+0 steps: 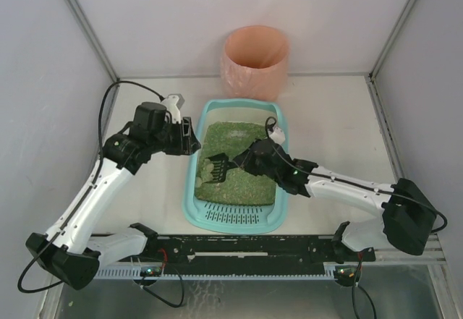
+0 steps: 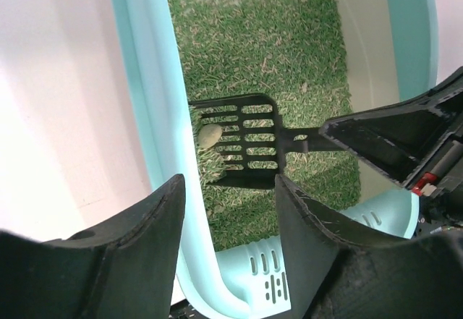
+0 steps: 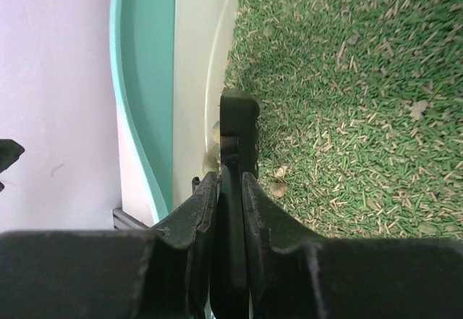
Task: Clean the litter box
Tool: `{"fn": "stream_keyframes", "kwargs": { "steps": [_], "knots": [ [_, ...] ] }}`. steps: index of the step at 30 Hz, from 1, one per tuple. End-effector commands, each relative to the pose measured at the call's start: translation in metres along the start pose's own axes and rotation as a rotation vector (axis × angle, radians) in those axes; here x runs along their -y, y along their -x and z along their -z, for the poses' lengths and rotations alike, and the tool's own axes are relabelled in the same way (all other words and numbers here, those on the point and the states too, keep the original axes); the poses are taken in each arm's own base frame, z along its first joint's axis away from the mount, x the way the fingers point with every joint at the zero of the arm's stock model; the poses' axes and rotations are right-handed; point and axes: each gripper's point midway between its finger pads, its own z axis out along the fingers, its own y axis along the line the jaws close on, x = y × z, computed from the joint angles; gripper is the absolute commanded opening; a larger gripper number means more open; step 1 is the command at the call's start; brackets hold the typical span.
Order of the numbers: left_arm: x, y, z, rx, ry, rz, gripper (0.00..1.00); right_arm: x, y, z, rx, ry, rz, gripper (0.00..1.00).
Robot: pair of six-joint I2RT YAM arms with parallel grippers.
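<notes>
The teal litter box (image 1: 190, 189) lies in the middle of the table, filled with green-brown granules (image 1: 246, 152), its slotted grate (image 1: 231, 218) at the near end. My right gripper (image 1: 242, 161) is shut on the handle of a black slotted scoop (image 1: 215, 168), which sits over the granules by the box's left wall. In the left wrist view a pale clump (image 2: 210, 135) rests on the scoop (image 2: 242, 139). My left gripper (image 2: 230, 183) is open, and its fingers hover well above the box's left rim (image 2: 148, 102) with a gap showing. The right wrist view shows the handle (image 3: 237, 116) squeezed between the right gripper (image 3: 230, 178).
A round pink-orange bin (image 1: 255, 62) stands at the back, just beyond the far end of the box. Grey walls close in the table on the left, back and right. A black rail (image 1: 246, 250) runs along the near edge.
</notes>
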Motion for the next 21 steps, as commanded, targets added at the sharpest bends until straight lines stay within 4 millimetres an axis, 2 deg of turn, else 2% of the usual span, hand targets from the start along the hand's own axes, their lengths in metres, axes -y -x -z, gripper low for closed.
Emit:
{"fn": "stream_keyframes", "kwargs": {
  "steps": [1, 9, 14, 19, 21],
  "knots": [
    [0.003, 0.041, 0.031, 0.151, 0.009, -0.009, 0.57, -0.023, 0.028, 0.019, 0.045, 0.125, -0.014, 0.0],
    [0.002, 0.054, 0.049, 0.243, 0.012, 0.001, 0.58, 0.0, 0.058, 0.049, 0.046, 0.174, -0.031, 0.0],
    [-0.002, 0.062, 0.054, 0.296, 0.024, 0.005, 0.58, 0.003, 0.071, 0.073, -0.001, 0.298, -0.122, 0.0],
    [0.001, 0.072, 0.059, 0.329, 0.021, 0.021, 0.58, 0.021, 0.093, 0.089, 0.084, 0.34, -0.191, 0.0],
    [0.001, 0.074, 0.059, 0.338, 0.018, 0.026, 0.58, 0.02, 0.095, 0.091, 0.09, 0.366, -0.228, 0.0]
  ]
}}
